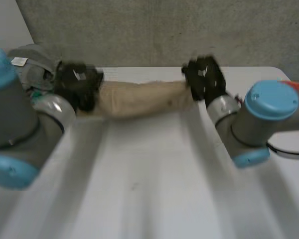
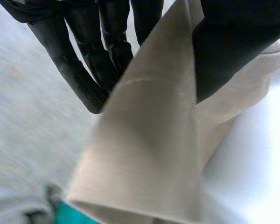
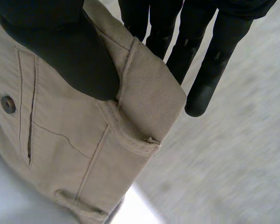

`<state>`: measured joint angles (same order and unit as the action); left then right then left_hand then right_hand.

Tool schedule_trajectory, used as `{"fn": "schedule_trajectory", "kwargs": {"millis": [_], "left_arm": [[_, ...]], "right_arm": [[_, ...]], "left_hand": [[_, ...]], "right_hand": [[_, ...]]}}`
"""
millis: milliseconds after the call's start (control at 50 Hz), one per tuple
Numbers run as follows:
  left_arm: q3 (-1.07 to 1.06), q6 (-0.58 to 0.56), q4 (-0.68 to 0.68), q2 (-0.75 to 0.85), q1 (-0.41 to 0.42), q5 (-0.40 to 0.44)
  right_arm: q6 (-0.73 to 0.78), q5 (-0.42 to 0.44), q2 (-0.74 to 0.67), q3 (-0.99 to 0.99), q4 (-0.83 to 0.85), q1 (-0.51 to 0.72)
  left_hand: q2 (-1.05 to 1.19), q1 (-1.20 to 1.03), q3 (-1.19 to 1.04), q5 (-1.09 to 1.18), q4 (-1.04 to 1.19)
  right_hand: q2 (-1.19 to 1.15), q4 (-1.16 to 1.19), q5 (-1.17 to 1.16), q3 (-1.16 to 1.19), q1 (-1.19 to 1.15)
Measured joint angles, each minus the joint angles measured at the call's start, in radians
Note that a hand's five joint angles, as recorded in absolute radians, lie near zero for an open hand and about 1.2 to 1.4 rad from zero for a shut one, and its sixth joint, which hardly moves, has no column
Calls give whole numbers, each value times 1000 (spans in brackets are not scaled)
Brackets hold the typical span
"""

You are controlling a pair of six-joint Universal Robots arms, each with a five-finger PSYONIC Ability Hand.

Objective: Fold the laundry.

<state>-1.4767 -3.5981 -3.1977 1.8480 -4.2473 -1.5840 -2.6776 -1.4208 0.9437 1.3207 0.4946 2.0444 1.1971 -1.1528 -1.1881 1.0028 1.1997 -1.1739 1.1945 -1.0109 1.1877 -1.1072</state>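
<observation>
White tabletop point(image 1: 139, 189), beige pants point(image 1: 139, 98) stretched sideways across its far side, long axis running hand to hand. Left hand point(image 1: 79, 82) pinches one end and right hand point(image 1: 204, 77) pinches the waistband end, so each arm's got its own end.

We find both arms reaching forward, the left arm point(image 1: 20, 124) and the right arm point(image 1: 264, 119) well apart, with the hands at about the same level. The left hand point(image 1: 78, 84) pinches one end of the beige trousers point(image 1: 139, 98), thumb point(image 2: 233, 51) pressed over the cloth, straight fingers point(image 2: 79, 70) behind it. The right hand point(image 1: 204, 77) pinches the opposite end at the waistband in the same way, its thumb point(image 3: 60, 46) on the cloth and its fingers point(image 3: 210, 70) straight behind.
</observation>
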Motion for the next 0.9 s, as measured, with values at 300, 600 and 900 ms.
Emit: {"fn": "schedule_trajectory", "kwargs": {"millis": [300,600,900], "left_arm": [[-240,-37,297,-94,90,-4],[-145,-52,629,-59,161,53],[473,-289,161,379,85,-54]], "right_arm": [[348,115,295,365,-591,-78],[478,117,344,309,-1043,-163],[34,-103,154,158,-365,-106]], "left_hand": [[0,0,0,0,0],[0,0,0,0,0],[1,0,-1,0,0]], "right_hand": [[0,0,0,0,0],[0,0,0,0,0],[0,0,-4,0,0]]}}
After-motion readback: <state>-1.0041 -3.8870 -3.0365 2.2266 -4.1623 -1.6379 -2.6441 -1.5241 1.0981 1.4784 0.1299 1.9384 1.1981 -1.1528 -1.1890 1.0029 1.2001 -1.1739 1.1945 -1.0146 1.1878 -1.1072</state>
